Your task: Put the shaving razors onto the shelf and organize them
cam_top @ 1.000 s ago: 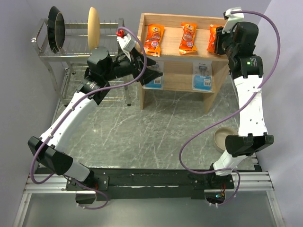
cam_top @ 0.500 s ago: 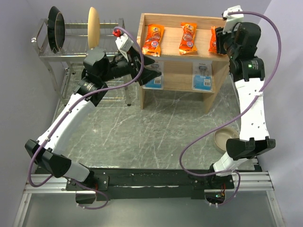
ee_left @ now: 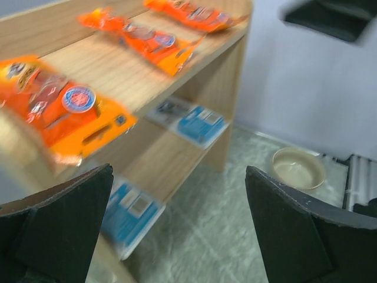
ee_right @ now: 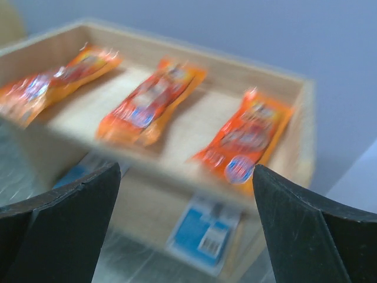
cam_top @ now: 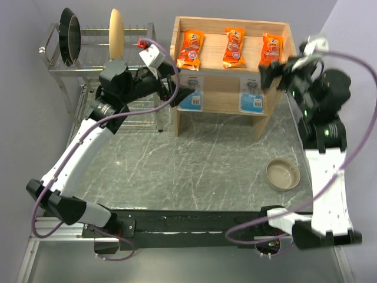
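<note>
Your left tool [ee_left: 177,230] and right tool [ee_right: 185,224] both hang spread and empty near the shelf [cam_top: 232,22]. Three orange packets [cam_top: 234,47] lie on its top tier, two blue cards [cam_top: 251,99] below. Expect light, slick packets; pinch across the narrow middle, and take the stiffer cards by an edge.

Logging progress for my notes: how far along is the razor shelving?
Done: three orange packets lie in a row on the top tier of the shelf, two blue cards on its lower tier. In hand: nothing; left gripper and right gripper are open, empty. Left: no other razor is visible, so likely just retracting.
</note>
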Robot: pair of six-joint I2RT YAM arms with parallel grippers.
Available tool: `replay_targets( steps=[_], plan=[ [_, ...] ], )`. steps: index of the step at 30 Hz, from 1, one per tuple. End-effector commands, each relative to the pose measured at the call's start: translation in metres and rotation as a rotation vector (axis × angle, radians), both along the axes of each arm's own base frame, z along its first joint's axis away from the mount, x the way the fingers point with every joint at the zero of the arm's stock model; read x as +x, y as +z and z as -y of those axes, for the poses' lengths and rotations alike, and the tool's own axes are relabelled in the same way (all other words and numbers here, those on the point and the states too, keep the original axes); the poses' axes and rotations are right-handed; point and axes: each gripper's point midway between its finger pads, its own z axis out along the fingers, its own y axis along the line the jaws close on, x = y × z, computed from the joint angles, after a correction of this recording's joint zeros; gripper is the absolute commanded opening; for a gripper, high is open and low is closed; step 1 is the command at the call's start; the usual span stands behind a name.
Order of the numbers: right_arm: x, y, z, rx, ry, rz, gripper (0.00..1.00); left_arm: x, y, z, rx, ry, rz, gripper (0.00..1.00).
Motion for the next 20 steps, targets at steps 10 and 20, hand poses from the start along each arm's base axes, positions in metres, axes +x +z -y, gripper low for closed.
replay_targets(
  steps=[10,20],
  plan=[
    [-0.079,-0.150,0.010,0.121,-0.083,-0.503,1.00,0.038,-0.092,-0.121,0.081,0.482,-0.129,1.00],
    [-0.086,-0.145,0.036,0.136,-0.237,-0.479,1.00,0.060,-0.122,-0.178,0.038,0.644,-0.215,1.00]
  ],
)
